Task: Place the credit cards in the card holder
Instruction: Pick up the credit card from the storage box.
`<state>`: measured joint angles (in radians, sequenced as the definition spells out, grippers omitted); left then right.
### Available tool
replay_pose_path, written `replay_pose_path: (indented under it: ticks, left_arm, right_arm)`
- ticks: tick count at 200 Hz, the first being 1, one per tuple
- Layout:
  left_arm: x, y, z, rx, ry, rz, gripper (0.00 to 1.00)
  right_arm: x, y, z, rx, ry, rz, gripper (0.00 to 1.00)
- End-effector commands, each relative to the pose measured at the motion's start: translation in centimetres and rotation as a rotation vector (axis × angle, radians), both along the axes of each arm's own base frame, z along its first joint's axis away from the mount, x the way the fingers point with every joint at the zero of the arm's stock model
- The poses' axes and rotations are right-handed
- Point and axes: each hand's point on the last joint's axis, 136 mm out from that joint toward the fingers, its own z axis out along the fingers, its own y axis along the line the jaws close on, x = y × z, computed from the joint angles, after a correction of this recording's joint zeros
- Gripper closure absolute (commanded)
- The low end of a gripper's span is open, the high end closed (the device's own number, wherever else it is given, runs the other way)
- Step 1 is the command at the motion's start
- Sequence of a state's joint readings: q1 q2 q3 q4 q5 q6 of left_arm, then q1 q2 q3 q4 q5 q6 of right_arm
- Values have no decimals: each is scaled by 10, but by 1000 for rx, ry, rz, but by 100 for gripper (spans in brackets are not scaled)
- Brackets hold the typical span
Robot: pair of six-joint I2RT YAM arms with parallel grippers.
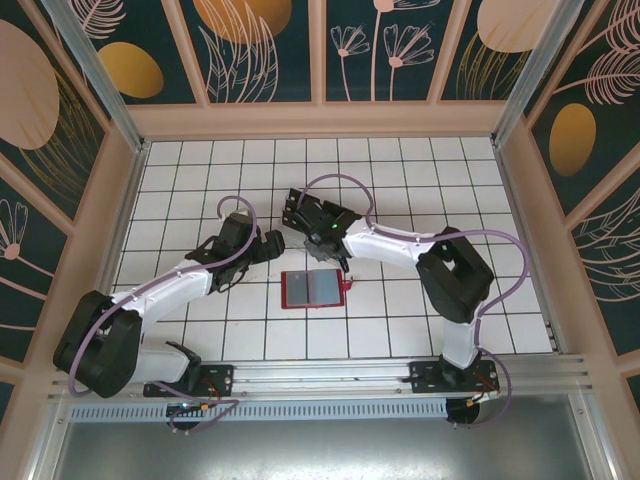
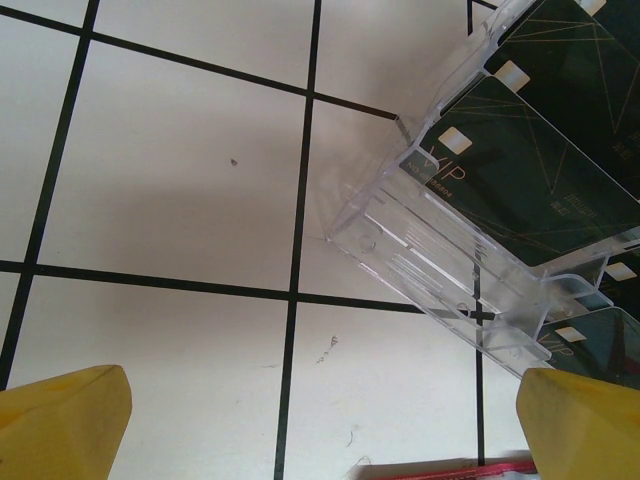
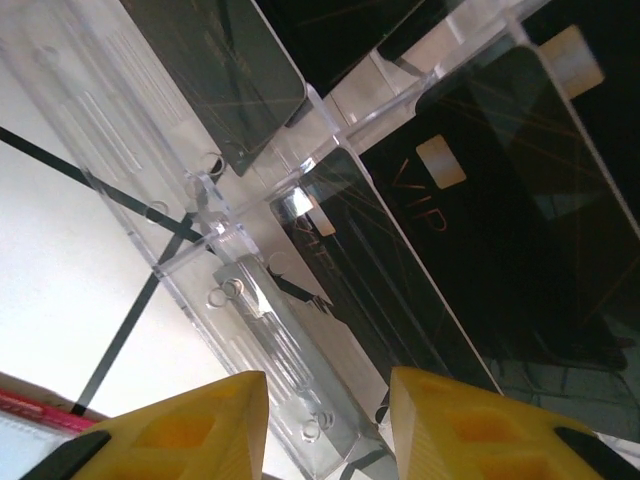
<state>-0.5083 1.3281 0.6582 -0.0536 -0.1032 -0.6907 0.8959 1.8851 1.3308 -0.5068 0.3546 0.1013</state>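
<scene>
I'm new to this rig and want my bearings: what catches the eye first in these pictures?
The red card holder lies open on the white gridded table, between the two arms. Just beyond it, a clear rack holds dark credit cards lettered VIP. The right pincer hangs close over the rack, jaws apart; the left pincer gapes wide beside it.

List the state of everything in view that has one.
card holder, open flat on the table
credit cards, standing in the rack's slots
clear rack, on the table, holding cards
left gripper, fingers wide apart, empty
right gripper, fingers apart, at a racked card
</scene>
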Motion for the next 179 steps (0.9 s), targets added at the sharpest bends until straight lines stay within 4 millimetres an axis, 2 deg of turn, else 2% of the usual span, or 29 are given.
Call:
replay_pose_path:
  ticks: [1, 40, 87, 119, 144, 179]
  left_arm:
    - [5, -2, 1, -10, -14, -12, 1]
    - [6, -4, 1, -12, -12, -17, 1]
    - [6, -4, -2, -6, -7, -19, 1]
    - [7, -5, -1, -6, -9, -21, 1]
    - [7, -5, -2, -9, -6, -23, 1]
    - [8, -6, 0, -8, -11, -26, 1]
  right_arm:
    - [5, -4, 0, -59, -21, 2, 63]
    - [0, -2, -7, -58, 6, 26, 68]
    - [-6, 7, -7, -17, 36, 57, 81]
    - [-7, 9, -11, -22, 49, 72, 83]
    - [-7, 9, -15, -36, 57, 90, 88]
    - [-12, 21, -16, -17, 77, 201, 90]
